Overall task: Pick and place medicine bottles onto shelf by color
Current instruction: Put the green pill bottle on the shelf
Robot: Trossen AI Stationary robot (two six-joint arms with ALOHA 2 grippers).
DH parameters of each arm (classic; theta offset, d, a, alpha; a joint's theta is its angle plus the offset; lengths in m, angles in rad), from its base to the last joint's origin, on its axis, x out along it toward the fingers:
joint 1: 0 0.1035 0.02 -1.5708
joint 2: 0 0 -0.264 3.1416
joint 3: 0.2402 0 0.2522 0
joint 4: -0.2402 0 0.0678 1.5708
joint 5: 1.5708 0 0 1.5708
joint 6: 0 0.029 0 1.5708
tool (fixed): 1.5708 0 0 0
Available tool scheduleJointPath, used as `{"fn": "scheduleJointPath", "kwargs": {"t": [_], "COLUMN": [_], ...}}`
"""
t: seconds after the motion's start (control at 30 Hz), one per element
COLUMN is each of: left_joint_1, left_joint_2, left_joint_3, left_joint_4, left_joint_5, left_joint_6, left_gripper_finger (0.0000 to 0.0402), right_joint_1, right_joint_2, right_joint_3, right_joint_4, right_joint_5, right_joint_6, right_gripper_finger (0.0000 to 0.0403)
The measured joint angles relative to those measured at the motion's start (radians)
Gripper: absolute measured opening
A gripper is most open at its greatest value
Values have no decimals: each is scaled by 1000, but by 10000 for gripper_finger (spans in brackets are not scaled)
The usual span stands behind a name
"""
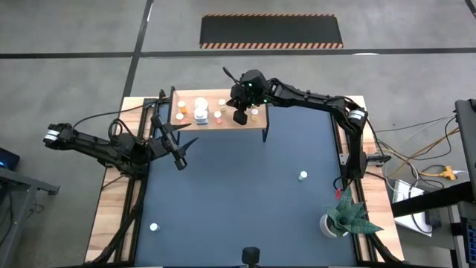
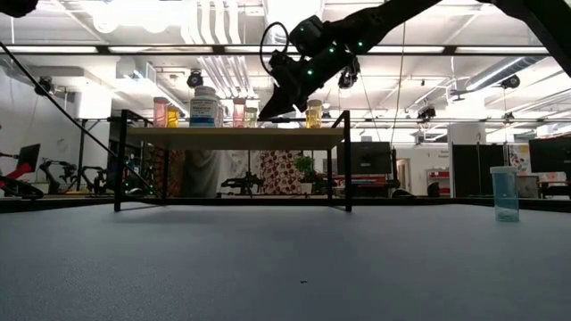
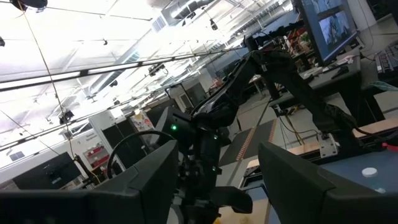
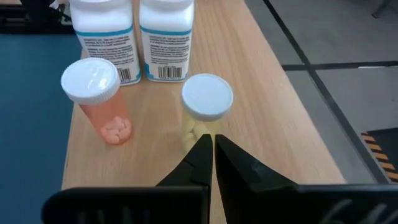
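The shelf (image 1: 186, 123) stands at the table's far side and carries several medicine bottles. My right gripper (image 4: 213, 148) hovers shut over its top, its tips pointing at a yellowish white-capped bottle (image 4: 205, 107). An orange bottle (image 4: 99, 102) and two larger white bottles (image 4: 102, 31) stand upright on the board (image 4: 280, 124) close by. In the low view the right gripper (image 2: 268, 114) slants down above the shelf's right half. My left gripper (image 1: 179, 161) waits open above the mat, left of the shelf, with nothing between its fingers (image 3: 149, 180). My right gripper's shut fingertips (image 4: 202, 146) come slanting down from above and end right at the yellowish bottle's lower side (image 4: 198, 132). I cannot tell whether they touch it. The bottle stands upright on the shelf.
Two loose bottles stand on the dark mat, one at the right middle (image 1: 303, 176) and one near the front left (image 1: 154, 227); a clear bottle (image 2: 505, 193) shows at the right in the low view. A white pot with a green plant (image 1: 343, 216) sits front right.
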Motion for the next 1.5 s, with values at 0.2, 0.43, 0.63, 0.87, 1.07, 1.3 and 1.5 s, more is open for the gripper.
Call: {"fn": "scheduleJointPath", "kwargs": {"t": [0.2, 0.43, 0.63, 0.87, 1.07, 1.3, 1.5], "left_joint_1": [0, 0, 0, 0, 0, 0, 0], "left_joint_2": [0, 1, 5, 5, 6, 7, 7], "left_joint_3": [0, 0, 0, 0, 0, 0, 0], "left_joint_4": [0, 0, 5, 3, 2, 0, 0], "left_joint_5": [0, 0, 0, 0, 0, 0, 0], "left_joint_6": [0, 0, 17, 17, 17, 18, 18], "left_gripper_finger": [206, 206, 206, 206, 206, 206, 206], "right_joint_1": [5, 6, 7, 7, 7, 7, 7], "right_joint_2": [25, 30, 32, 34, 34, 31, 32], "right_joint_3": [0, -1, -1, -1, -1, -1, -1], "right_joint_4": [48, 57, 97, 98, 97, 110, 127], "right_joint_5": [0, 1, 1, 1, 1, -1, -1], "right_joint_6": [0, 8, 13, 14, 12, 9, 9], "right_gripper_finger": [9, 9, 9, 9, 9, 9, 9]}}
